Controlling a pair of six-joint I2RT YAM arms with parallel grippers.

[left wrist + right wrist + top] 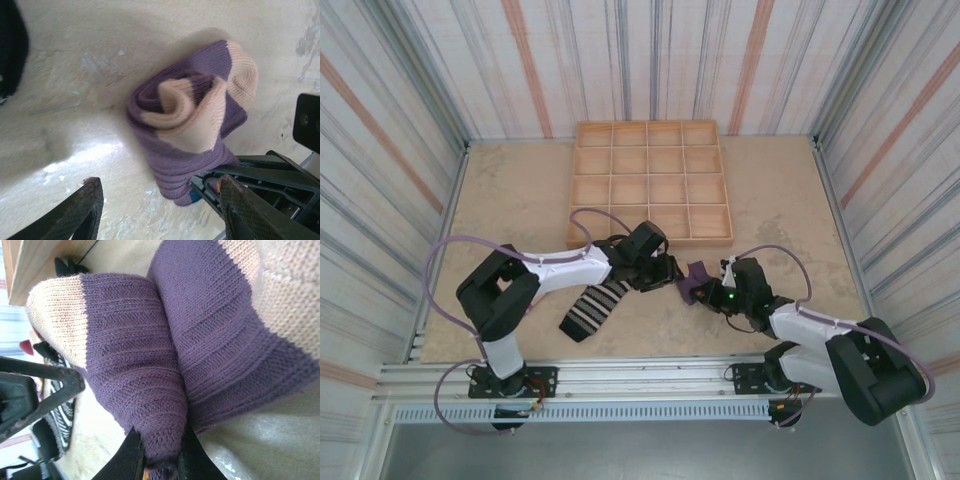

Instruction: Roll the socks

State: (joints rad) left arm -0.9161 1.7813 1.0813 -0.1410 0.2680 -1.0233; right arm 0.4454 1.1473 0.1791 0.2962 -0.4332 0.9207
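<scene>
purple sock lay rolled up on the table between both arms | right gripper pinched its loose end, I think to stop the roll from opening | left gripper stood spread just beside it

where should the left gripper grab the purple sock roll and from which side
Probably across the rolled body of the purple sock, one finger on each purple outer side of the tan spiral. Come straight in at the coil's open end, which faces the open left gripper. Stay clear of the loose edge the right gripper pinches.
</scene>
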